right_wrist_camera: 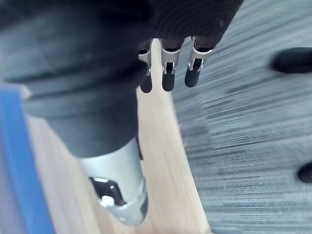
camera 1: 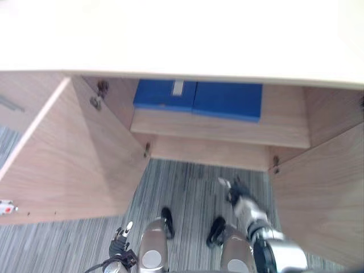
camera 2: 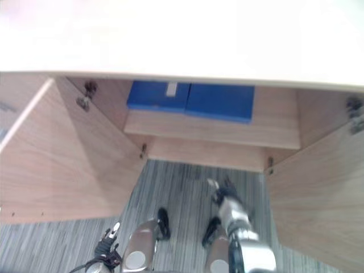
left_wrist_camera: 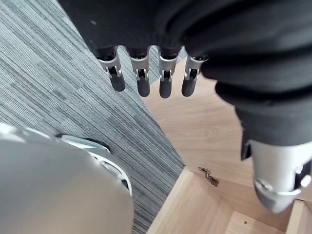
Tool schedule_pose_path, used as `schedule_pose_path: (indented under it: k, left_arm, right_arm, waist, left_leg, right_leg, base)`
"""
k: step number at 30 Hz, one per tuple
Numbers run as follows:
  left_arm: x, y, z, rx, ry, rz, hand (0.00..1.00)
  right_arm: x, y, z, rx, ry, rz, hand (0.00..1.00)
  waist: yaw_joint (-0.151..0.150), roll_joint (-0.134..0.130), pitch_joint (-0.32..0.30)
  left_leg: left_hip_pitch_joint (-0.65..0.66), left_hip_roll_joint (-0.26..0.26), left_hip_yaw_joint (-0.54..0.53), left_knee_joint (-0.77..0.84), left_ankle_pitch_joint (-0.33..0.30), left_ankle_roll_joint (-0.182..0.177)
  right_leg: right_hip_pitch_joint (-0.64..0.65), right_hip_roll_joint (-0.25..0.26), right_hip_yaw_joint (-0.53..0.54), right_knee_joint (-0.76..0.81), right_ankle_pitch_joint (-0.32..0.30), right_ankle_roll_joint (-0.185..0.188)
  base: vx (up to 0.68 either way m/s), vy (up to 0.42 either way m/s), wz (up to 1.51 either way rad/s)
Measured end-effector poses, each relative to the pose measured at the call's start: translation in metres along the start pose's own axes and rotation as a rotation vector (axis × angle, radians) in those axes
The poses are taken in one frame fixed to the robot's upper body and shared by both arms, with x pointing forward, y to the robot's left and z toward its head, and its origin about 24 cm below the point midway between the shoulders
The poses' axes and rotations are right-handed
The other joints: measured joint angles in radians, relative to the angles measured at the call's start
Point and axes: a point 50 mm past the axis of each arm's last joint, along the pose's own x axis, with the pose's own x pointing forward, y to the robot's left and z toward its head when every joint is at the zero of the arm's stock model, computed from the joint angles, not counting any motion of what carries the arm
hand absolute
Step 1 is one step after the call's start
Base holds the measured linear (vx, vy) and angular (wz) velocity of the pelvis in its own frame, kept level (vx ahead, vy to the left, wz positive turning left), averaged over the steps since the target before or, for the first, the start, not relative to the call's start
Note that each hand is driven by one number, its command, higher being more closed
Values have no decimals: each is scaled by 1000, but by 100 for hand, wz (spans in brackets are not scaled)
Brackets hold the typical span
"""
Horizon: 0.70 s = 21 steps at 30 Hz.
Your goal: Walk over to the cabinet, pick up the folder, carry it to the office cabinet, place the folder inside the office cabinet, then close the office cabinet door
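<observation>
Grey striped carpet (camera 1: 193,187) covers the floor in front of the office cabinet (camera 1: 287,122).

1. Left robot hand (camera 1: 121,239): low and nearest the robot, on its left side, beside the open left door (camera 1: 74,159). In the left wrist view its fingers (left_wrist_camera: 143,83) hang straight and relaxed above the carpet and the door edge. State: released, holding nothing.

2. Right robot hand (camera 1: 238,196): farther forward, over the carpet between the two doors and just short of the cabinet's lower front edge. In the right wrist view its fingers (right_wrist_camera: 168,78) are extended side by side with the thumb apart. State: released, holding nothing.

3. Right door (camera 1: 324,193): open, swung outward like the left door (hinges (camera 1: 98,96) are exposed on the inner wall).

4. Shelf (camera 1: 216,128): inside the cabinet, light wood. The labelled blue folder (camera 1: 165,94) lies flat on it toward the left, with a pale label at its front. A plain blue folder (camera 1: 227,100) lies just beside it on the right, the two touching. Both are well apart from either robot hand.

5. White top (camera 1: 182,34): overhangs the shelf and hides the folders' far ends.
</observation>
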Motion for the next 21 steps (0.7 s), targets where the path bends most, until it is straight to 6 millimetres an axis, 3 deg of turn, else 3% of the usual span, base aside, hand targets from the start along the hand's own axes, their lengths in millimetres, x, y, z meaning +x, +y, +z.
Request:
schedule_pose_path:
  k: [1,4,7,9,10,13,16,18,21]
  left_arm:
    - [0,3,-5,0,21,21,0]
    - [0,6,-14,31,68,51,0]
    - [-2,10,-19,52,89,68,0]
    - [-5,13,-24,49,102,81,0]
    - [-6,15,-27,42,113,91,0]
    - [-5,17,-30,122,149,86,0]
    - [0,9,-23,150,134,68,0]
    - [1,6,-22,123,131,75,0]
    - [-1,10,-26,118,142,92,0]
  right_arm:
    - [-7,-40,-31,158,81,-117,0]
    - [-22,-101,-56,511,86,-311,0]
    - [-44,-137,-89,609,136,-448,0]
    - [-54,-146,-103,629,172,-485,0]
    - [-58,-149,-110,642,186,-503,0]
    - [-62,-152,-115,642,204,-516,0]
    - [-60,-157,-108,647,176,-525,0]
    - [-53,-161,-88,640,114,-521,0]
    - [-47,-163,-71,696,49,-531,0]
  waist:
    - [-6,-6,-23]
    - [-38,-35,-92]
    - [-55,-44,-145]
    - [-55,-47,-154]
    - [-57,-47,-163]
    - [-78,-52,-167]
    - [-82,-54,-177]
    - [-82,-51,-193]
    - [-75,-48,-226]
  left_leg:
    - [38,9,15,9,-24,-2]
    - [120,25,97,-3,-56,3]
    - [203,34,198,-56,-60,4]
    - [269,37,287,-91,-59,4]
    - [315,35,360,-121,-58,1]
    - [399,52,455,-127,-77,-18]
    - [427,64,498,-137,-95,-31]
    - [453,43,505,-201,-96,-38]
    - [476,22,508,-278,-73,-46]
  right_leg:
    - [35,14,18,-21,5,8]
    - [72,42,88,-75,40,21]
    - [100,68,149,-160,96,25]
    - [101,54,123,-175,113,22]
    - [109,-8,6,-168,104,8]
    - [162,-75,-190,-170,125,-21]
    - [165,-69,-215,-181,123,-26]
    - [166,-42,-233,-220,126,-36]
    - [168,32,-199,-334,212,-49]
  base:
    - [125,116,-49]
    - [97,132,-78]
    - [92,131,-92]
    - [48,127,-126]
    - [16,124,-147]
    - [-18,15,-122]
    - [-4,-35,-65]
    - [22,-14,-89]
    - [33,12,-111]
